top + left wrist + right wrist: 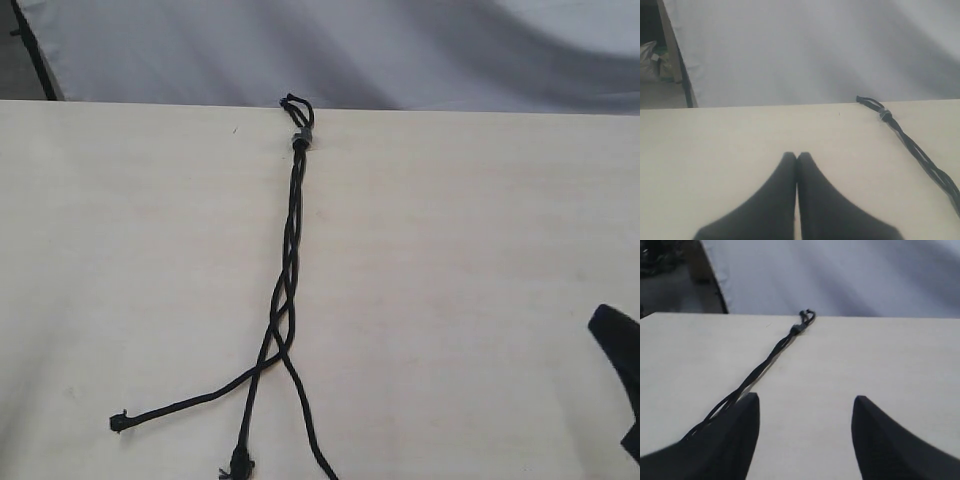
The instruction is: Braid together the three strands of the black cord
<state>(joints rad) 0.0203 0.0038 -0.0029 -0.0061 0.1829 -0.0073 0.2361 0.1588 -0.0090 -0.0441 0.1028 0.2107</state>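
Though loosely plaited, matte black cord (290, 240) (frayed ends (118, 423)).

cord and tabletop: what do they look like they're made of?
Cord: matte black with no shine, probably woven or twisted textile rope. The frayed knot at one strand's end suggests fibre rather than rubber.
Tabletop: pale, smooth, with faint grain-like streaks. It is likely light wood or wood-look laminate, but I can't tell which.

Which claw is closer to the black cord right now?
Right. The right claw, open, is some way off to the cord's right; the left claw, shut, sits well off to the cord's side.
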